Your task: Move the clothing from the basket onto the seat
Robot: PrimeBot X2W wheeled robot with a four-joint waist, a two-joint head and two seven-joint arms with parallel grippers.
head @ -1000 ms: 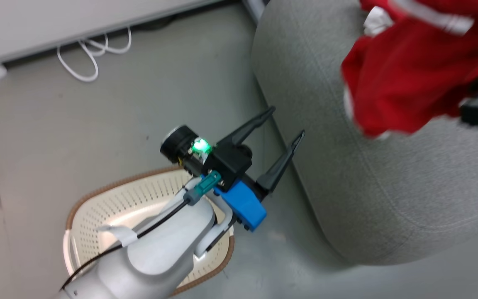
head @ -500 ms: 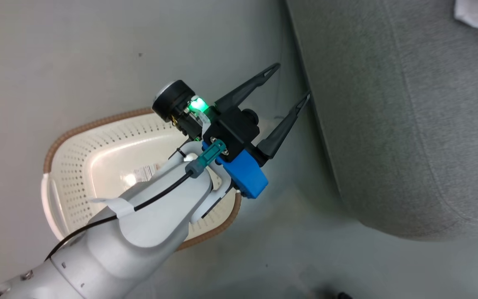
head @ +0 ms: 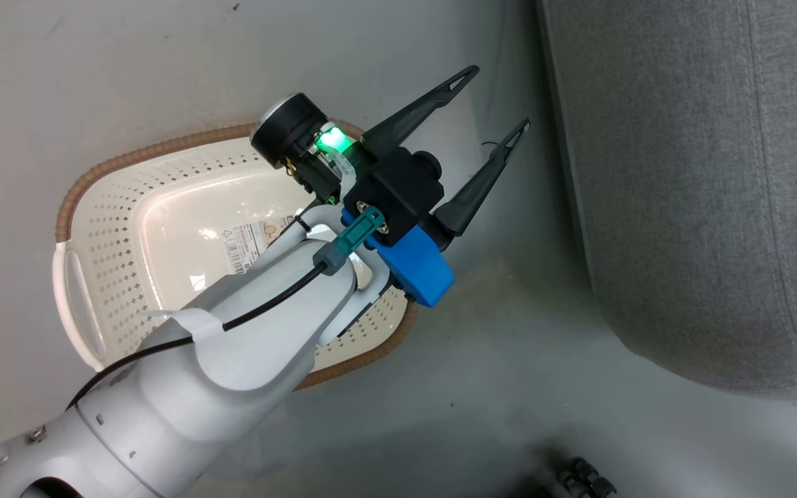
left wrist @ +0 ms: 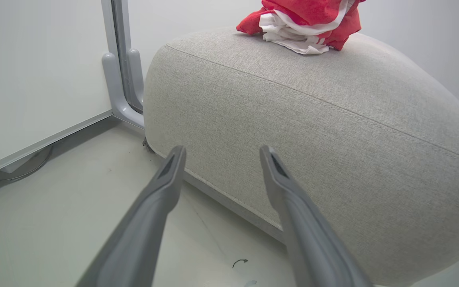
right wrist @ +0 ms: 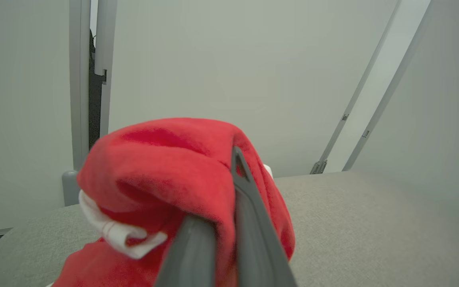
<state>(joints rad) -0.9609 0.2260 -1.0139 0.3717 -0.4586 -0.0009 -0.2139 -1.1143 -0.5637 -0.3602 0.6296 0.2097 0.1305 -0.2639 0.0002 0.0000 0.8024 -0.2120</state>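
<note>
The red and white clothing [left wrist: 305, 24] sits bunched on top of the grey sofa [left wrist: 293, 119], with a red fold [right wrist: 165, 171] clenched between the right fingers [right wrist: 249, 223]. The cream basket [head: 94, 207] stands on the floor [head: 59, 69] near the sofa, a barcode sticker [head: 246, 245] on its bottom. The 2 left fingers [head: 478, 187] are spread, grasping nothing, above the floor between basket and sofa.
</note>
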